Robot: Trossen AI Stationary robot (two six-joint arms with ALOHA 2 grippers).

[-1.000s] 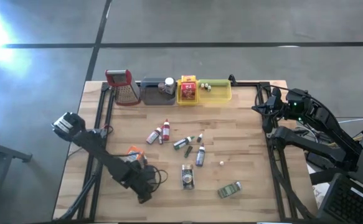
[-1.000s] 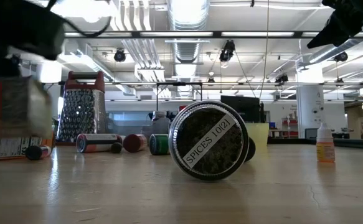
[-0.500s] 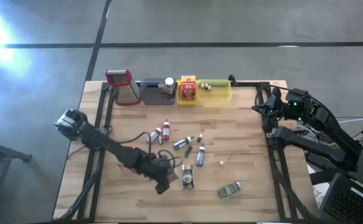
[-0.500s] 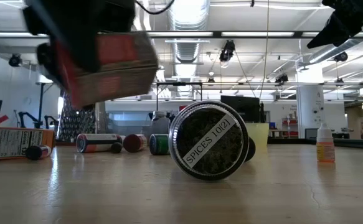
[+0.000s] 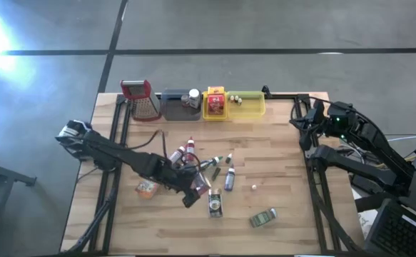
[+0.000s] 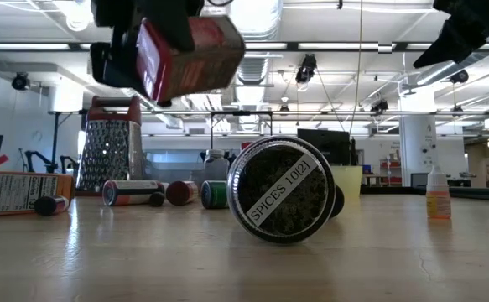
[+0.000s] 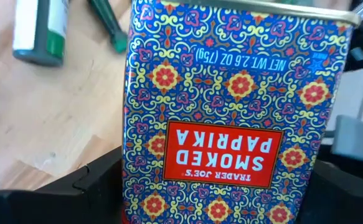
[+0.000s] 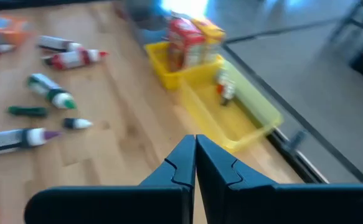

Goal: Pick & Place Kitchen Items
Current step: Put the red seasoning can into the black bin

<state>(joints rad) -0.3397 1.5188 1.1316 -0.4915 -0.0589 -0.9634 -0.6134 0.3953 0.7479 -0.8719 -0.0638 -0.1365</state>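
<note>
Paprika tin held aloft in my left gripper (image 5: 193, 191), above the table.

My left jaws stand wide, clamped on the narrow sides of the smoked paprika tin (image 7: 231, 118); it hangs off the wood, well higher than the round spice jar (image 5: 215, 203). I judge it light, rigid and slick-painted, so gripping mid-body by the narrow sides seems safest. In the low view its long axis tilts, not upright. My right gripper (image 8: 195, 163) waits pinched closed and empty, well apart from the jar.

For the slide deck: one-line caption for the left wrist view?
Left gripper holding a Trader Joe's smoked paprika tin above the wooden table.
</note>
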